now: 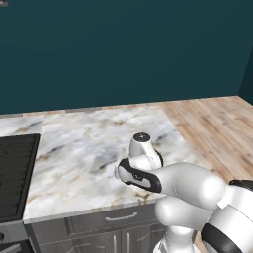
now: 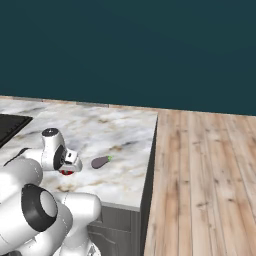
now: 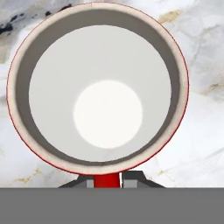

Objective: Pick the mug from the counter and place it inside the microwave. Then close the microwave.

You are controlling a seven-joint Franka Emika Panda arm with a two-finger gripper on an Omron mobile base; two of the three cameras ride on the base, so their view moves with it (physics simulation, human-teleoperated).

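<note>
Gripper [image 3: 105, 180] is clamped on the red handle of the mug [image 3: 105, 87], we see. Our arm bends low over the counter [image 1: 84, 148] — hand pointing down. An eggplant [image 2: 100, 161] lies near the mug; wooden floor [image 2: 210, 170], teal wall [image 1: 123, 49] behind.

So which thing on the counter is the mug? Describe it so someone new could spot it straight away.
Start at the marble counter, right of the black stovetop. The mug stands near the front edge, under the gripper, which is shut on its handle. It is a small red cup, white inside; the eggplant beside it is dark purple and lies flat.
</note>
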